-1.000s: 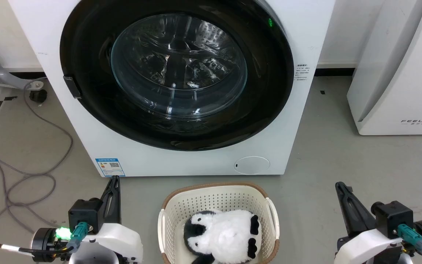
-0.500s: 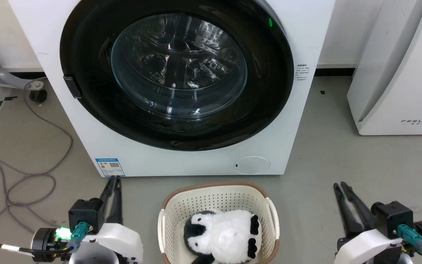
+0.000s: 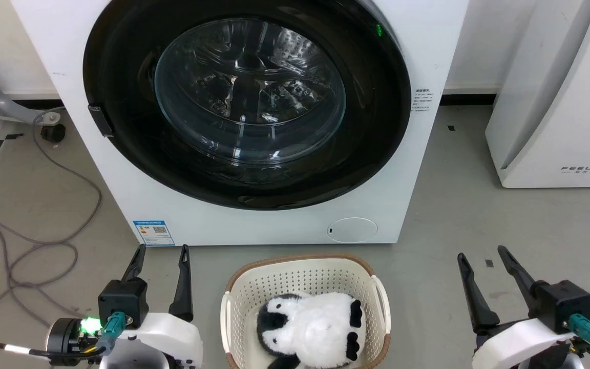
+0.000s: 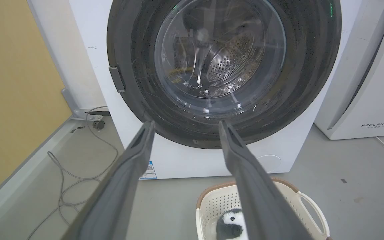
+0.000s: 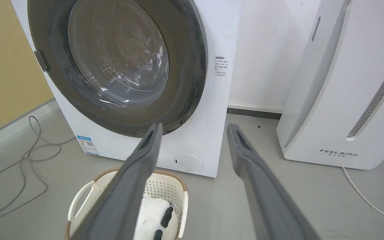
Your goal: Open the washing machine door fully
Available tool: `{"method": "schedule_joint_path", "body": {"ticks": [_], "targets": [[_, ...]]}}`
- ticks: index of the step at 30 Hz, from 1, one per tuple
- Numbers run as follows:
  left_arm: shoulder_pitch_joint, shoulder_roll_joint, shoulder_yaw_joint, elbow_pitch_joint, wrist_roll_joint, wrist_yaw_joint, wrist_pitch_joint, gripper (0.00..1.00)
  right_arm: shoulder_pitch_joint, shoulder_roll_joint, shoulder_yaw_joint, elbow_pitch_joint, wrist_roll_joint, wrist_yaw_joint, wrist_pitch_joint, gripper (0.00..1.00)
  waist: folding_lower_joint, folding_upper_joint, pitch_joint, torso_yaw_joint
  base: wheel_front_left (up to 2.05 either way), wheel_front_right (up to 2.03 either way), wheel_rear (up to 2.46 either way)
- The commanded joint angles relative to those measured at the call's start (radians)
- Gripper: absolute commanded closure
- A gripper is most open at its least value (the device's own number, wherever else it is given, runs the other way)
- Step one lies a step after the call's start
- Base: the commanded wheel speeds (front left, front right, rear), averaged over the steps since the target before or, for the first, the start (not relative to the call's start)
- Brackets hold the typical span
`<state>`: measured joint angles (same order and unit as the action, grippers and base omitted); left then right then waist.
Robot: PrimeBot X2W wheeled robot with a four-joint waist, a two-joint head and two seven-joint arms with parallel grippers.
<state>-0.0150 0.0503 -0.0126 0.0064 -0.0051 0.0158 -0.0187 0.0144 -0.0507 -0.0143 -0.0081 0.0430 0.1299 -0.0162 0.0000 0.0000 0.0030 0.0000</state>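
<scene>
You have the washing machine (image 3: 254, 225) standing on the grey floor straight ahead, its white front turned towards the robot; the washing machine door (image 3: 246, 102) lies shut, flat against that front, facing you, with the clear glass bowl at its centre; the door is a round disc, as wide as it is tall, and takes up nearly the whole width of the machine; its small handle tab (image 3: 101, 121) sits on the rim at the robot's left, about halfway up, with its long axis running up and down and slightly tilted; a blue label (image 3: 153, 233) and a round cap (image 3: 352, 230) sit low on the front panel; your left gripper (image 3: 163, 248) hangs low at the left, fingers spread apart and holding nothing, pointing at the machine and well short of it; your right gripper (image 3: 481, 252) hangs low at the right, likewise spread and empty; between them on the floor stands a cream basket (image 3: 300, 264) with a plush penguin (image 3: 310, 325) inside; a white FEELBIRD appliance (image 3: 556, 102) stands to the right of the machine, and a grey cable (image 3: 44, 246) loops over the floor at the left
</scene>
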Motion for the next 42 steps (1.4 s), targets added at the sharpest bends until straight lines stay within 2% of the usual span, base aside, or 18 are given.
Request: {"method": "schedule_joint_path", "body": {"ticks": [1,14,15,16,17,25,36,42], "targets": [[-0.002,0.000,-0.001,-0.001,-0.009,0.007,-0.008,0.00,0.001,0.000,-0.004,-0.008,0.020,0.000,-0.011,0.00,0.0000,0.0000,0.000,0.000,0.00,0.00,0.00],[-0.004,0.000,-0.011,-0.004,-0.020,0.022,-0.036,0.00,0.001,0.000,-0.014,-0.031,0.119,0.000,-0.038,0.00,0.0000,0.0000,0.003,0.002,0.00,0.00,0.00],[-0.004,0.000,-0.012,-0.004,-0.020,0.023,-0.038,0.00,0.000,0.000,-0.015,-0.031,0.137,0.000,-0.040,0.60,0.0000,0.0000,0.003,0.002,0.00,0.00,0.00],[-0.004,0.000,-0.013,-0.004,-0.022,0.024,-0.040,0.00,0.000,0.000,-0.018,-0.032,0.155,0.000,-0.042,0.77,0.0000,0.0000,0.003,0.002,0.00,0.00,0.00],[-0.004,0.000,-0.014,-0.003,-0.022,0.025,-0.042,0.00,-0.001,0.000,-0.020,-0.033,0.175,0.000,-0.044,1.00,0.0000,0.0000,0.003,0.003,0.00,0.00,0.00],[-0.005,0.000,-0.021,-0.003,-0.030,0.035,-0.059,0.00,-0.005,0.000,-0.031,-0.039,0.360,0.000,-0.061,1.00,0.0000,0.0000,0.005,0.004,0.00,0.00,0.00],[-0.011,0.000,-0.030,-0.002,-0.037,0.045,-0.081,0.00,-0.026,0.000,-0.020,-0.014,0.682,0.000,-0.083,1.00,0.0000,0.0000,0.012,0.012,0.00,0.00,0.00],[-0.016,0.000,-0.033,-0.003,-0.039,0.048,-0.094,0.00,-0.064,0.000,-0.052,0.025,0.835,0.000,-0.055,1.00,0.0000,0.0000,0.023,0.018,0.00,0.00,0.00]]}}
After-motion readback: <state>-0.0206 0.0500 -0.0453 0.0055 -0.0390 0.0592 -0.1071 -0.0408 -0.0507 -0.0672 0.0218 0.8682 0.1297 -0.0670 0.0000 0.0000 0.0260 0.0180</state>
